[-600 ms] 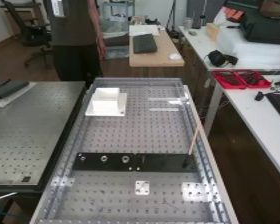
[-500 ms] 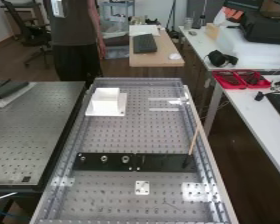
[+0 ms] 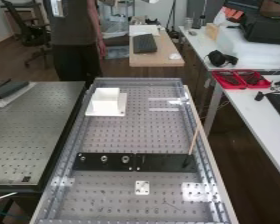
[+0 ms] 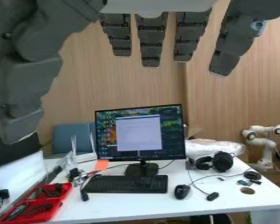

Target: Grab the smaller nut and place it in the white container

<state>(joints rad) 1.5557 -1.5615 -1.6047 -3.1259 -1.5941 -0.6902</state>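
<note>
White shape appeared, top edge | white container upright | red tray: dark items

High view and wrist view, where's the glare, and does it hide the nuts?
High view: bright glare on the bench towards the view's lower right; white container nearly washed out; nuts clear of glare. Wrist view: hand dark against the paler wall.

The white container looks smooth and matt, the perforated benchtop shiny metal.
</note>
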